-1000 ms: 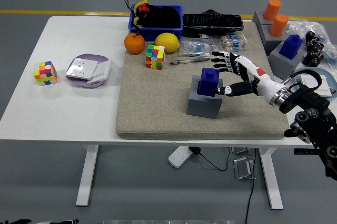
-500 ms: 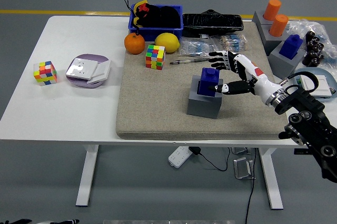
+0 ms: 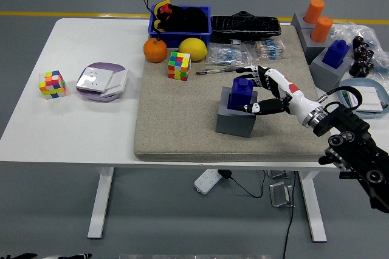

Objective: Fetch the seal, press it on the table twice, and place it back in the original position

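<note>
The blue seal [image 3: 241, 93] stands upright in its grey block holder [image 3: 236, 122] near the middle of the beige mat [image 3: 182, 125]. My right hand [image 3: 248, 92] reaches in from the right and wraps the seal. Its fingers [image 3: 254, 75] lie behind the seal, and the thumb presses on the lower front corner. The seal still sits in the holder. My left arm is almost out of view.
A pen [image 3: 219, 70] and packets lie just behind the holder. A Rubik's cube [image 3: 179, 65], orange [image 3: 155, 51], lemon [image 3: 193, 49] and blue bin [image 3: 180, 20] sit at the mat's back. Another blue seal [image 3: 335, 53] and orange cylinders [image 3: 315, 11] stand far right. A second cube [image 3: 52, 84] and a plate [image 3: 102, 81] lie left.
My right hand has slid left and closed in on the seal, from fingers spread beside it to fingers and thumb around it. The seal has not moved.
</note>
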Tool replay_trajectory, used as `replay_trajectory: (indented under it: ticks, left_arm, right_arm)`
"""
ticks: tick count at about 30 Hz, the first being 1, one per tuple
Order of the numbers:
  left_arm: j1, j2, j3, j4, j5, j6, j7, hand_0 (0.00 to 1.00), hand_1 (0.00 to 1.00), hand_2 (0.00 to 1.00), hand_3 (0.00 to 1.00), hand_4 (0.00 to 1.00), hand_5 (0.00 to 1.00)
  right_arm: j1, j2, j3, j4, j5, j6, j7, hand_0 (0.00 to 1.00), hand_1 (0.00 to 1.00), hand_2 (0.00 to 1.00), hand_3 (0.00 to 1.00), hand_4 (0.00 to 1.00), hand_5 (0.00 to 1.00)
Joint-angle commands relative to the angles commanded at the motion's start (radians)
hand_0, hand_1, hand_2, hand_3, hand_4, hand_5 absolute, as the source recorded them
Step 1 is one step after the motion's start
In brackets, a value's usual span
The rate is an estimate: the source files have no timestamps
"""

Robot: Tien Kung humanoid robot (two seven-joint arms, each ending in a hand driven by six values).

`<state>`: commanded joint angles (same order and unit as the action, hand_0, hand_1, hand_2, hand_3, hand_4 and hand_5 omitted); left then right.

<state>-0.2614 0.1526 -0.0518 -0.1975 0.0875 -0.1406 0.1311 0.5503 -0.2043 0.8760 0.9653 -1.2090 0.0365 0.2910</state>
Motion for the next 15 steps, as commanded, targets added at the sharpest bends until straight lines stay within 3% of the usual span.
replay_trajectory:
  ticks: [4, 5, 10, 11, 15]
  left_arm:
    - [0.000, 0.001, 0.005, 0.000, -0.003, 0.000, 0.001, 0.819, 0.816, 0.788, 0.837, 0.800, 0.408]
    - [0.000, 0.001, 0.003, 0.000, -0.002, 0.000, 0.000, 0.819, 0.816, 0.788, 0.837, 0.800, 0.407]
    - [-0.001, 0.002, 0.003, -0.001, -0.001, 0.000, 0.000, 0.819, 0.816, 0.788, 0.837, 0.800, 0.407]
    - [-0.002, 0.002, 0.004, -0.001, -0.001, 0.000, 0.000, 0.819, 0.816, 0.788, 0.837, 0.799, 0.404]
    - [-0.001, 0.004, 0.007, -0.001, -0.003, 0.000, 0.000, 0.819, 0.816, 0.788, 0.837, 0.799, 0.404]
  right_arm:
    - [0.002, 0.000, -0.007, -0.002, -0.004, -0.024, 0.003, 0.673, 0.584, 0.611, 0.689, 0.855, 0.002]
    - [0.002, 0.000, -0.010, -0.004, -0.005, -0.033, 0.004, 0.564, 0.459, 0.468, 0.553, 0.744, 0.002]
    - [0.001, -0.001, -0.024, -0.007, 0.000, -0.060, 0.010, 0.564, 0.459, 0.468, 0.553, 0.744, 0.002]
    - [0.001, -0.002, -0.026, -0.007, 0.000, -0.062, 0.011, 0.527, 0.404, 0.421, 0.476, 0.706, 0.002]
    - [0.003, -0.001, -0.039, -0.009, 0.005, -0.078, 0.018, 0.527, 0.404, 0.421, 0.476, 0.706, 0.002]
